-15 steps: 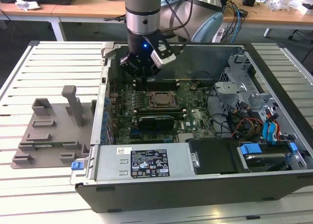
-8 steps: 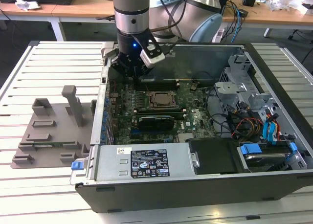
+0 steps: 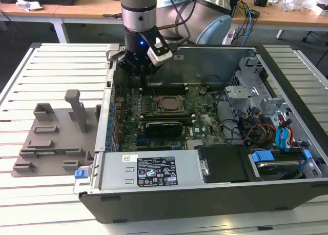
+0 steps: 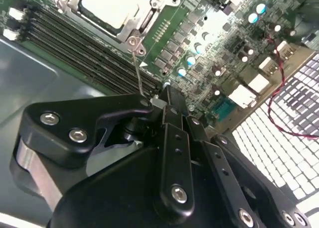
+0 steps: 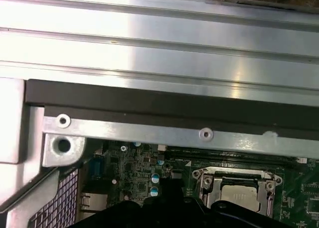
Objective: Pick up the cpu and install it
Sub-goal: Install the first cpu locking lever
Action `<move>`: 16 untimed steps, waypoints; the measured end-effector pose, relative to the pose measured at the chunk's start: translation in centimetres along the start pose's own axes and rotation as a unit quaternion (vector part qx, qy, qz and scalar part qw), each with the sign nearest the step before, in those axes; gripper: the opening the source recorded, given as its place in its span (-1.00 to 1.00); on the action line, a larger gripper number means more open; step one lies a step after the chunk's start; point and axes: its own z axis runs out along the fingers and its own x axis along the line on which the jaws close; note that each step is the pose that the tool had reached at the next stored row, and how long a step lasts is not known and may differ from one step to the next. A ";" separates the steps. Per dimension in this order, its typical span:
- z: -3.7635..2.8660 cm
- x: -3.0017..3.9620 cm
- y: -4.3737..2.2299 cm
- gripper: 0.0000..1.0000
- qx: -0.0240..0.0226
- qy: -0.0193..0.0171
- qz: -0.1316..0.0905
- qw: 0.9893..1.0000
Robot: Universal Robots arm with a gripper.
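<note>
The cpu [image 3: 170, 104] lies flat in the motherboard socket, its silver top showing inside the metal frame [image 4: 144, 19]. Both wrist views show it too, as the cpu [image 4: 107, 6] and the cpu [image 5: 239, 194]. My gripper [image 3: 142, 80] hangs inside the open computer case, toward the exterior view's left and back of the socket. In the second wrist view the gripper [image 4: 162, 96] has its black fingers closed together. A thin metal lever [image 4: 137, 68] runs from the socket frame up to the fingertips; I cannot tell whether it is clamped.
The case wall [image 5: 149, 103] stands close beside the gripper. Memory slots [image 4: 84, 49] border the socket. A drive cage [image 3: 248, 94] and cables [image 3: 259, 130] fill the exterior view's right. A grey plastic tray [image 3: 51, 137] rests on the slatted table [image 3: 56, 71] at the left.
</note>
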 end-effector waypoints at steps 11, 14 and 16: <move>0.05 -2.54 -0.23 -0.79 -0.002 0.000 0.000 1.000; 0.08 -3.05 -0.27 -0.79 -0.002 0.001 0.000 1.000; 0.09 -3.53 -0.31 -0.79 -0.002 0.001 0.000 1.000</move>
